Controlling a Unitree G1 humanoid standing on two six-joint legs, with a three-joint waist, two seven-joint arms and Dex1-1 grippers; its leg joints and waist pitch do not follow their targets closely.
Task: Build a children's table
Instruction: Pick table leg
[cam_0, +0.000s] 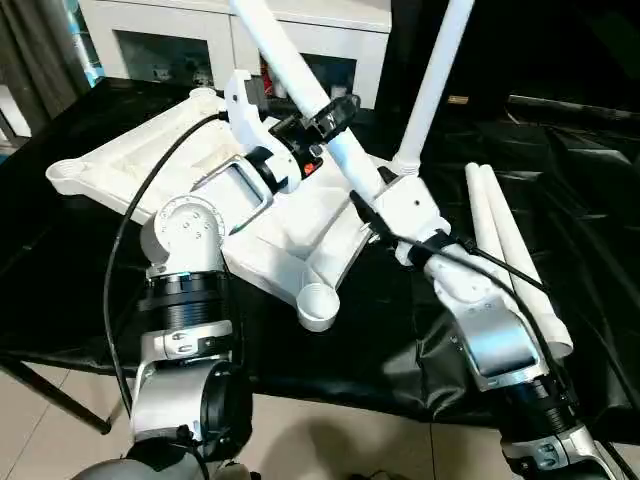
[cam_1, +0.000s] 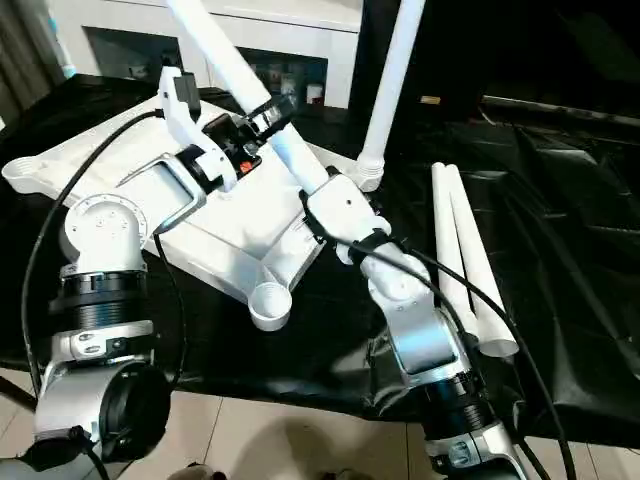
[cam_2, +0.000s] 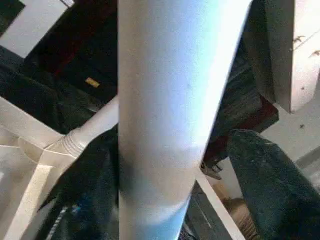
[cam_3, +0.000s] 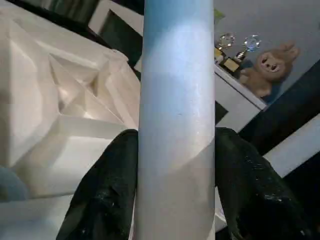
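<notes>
Now both hands, left hand (cam_0: 322, 122) & right hand (cam_0: 372, 192), clamp one tilted leg (cam_0: 300, 70) over upside-down tabletop (cam_0: 140, 165); another leg (cam_0: 432, 85) stands in corner socket.

The tabletop (cam_0: 250, 215) lies underside up on the table (cam_0: 560, 160). One leg (cam_0: 432, 85) stands in its far right socket. Two loose legs (cam_0: 510, 250) lie side by side to the right. A cabinet (cam_0: 180, 30) stands behind.
</notes>
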